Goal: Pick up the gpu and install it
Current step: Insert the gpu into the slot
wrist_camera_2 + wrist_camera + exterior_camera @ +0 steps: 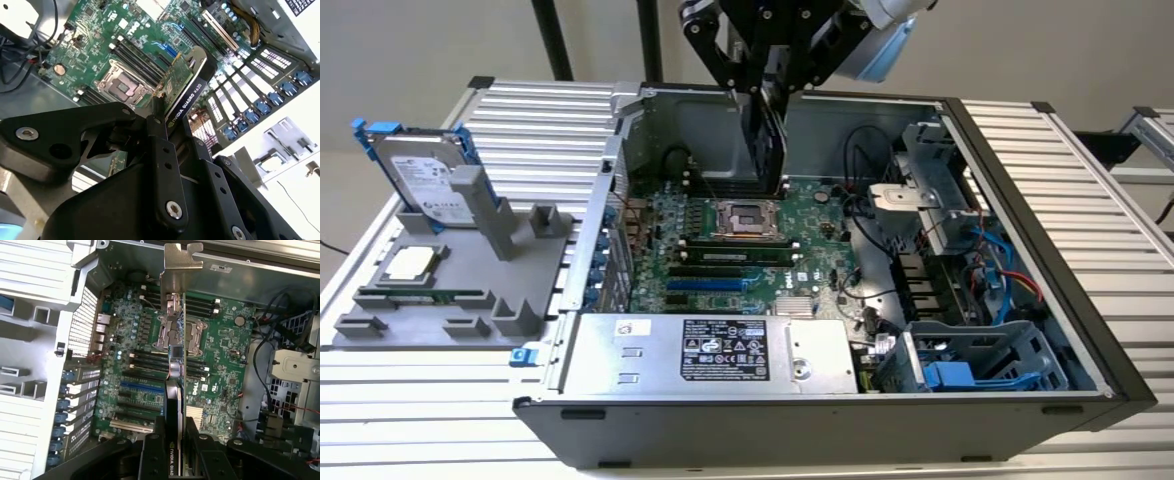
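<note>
Exterior view: gripper (767, 92) clamped on gpu (763, 150); card hangs edge-on from the jaws, over the motherboard (834, 240), inside the open computer case (787, 440)

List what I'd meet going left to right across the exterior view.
hard drive standing in the grey fixture → computer case's slotted wall → gpu held by the gripper above the motherboard → grey drive cage
</note>
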Controlling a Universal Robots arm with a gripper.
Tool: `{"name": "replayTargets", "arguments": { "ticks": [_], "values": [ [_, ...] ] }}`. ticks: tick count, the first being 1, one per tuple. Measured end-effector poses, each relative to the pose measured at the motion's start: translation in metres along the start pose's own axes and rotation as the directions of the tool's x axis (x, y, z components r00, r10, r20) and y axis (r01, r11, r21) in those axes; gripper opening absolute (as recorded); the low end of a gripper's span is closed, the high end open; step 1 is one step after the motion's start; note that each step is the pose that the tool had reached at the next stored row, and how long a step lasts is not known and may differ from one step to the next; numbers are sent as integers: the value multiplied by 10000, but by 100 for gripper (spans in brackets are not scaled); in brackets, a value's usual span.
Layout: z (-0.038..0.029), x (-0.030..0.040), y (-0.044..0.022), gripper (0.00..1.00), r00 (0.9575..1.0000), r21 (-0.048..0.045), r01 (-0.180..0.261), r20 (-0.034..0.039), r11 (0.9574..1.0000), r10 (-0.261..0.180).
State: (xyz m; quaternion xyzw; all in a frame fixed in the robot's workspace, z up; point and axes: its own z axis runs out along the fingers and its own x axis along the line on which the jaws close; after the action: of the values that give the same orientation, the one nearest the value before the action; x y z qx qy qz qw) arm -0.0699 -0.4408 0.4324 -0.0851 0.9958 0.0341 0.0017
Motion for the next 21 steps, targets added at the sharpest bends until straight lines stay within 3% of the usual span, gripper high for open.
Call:
{"name": "replayTargets", "arguments": {
  "ticks": [10,21],
  "values": [
    [0,0,0,0,9976,-7,694,-47,9976,-694],
    [0,0,0,0,9901,-19,1399,-95,9902,-1399]
  ]
}}
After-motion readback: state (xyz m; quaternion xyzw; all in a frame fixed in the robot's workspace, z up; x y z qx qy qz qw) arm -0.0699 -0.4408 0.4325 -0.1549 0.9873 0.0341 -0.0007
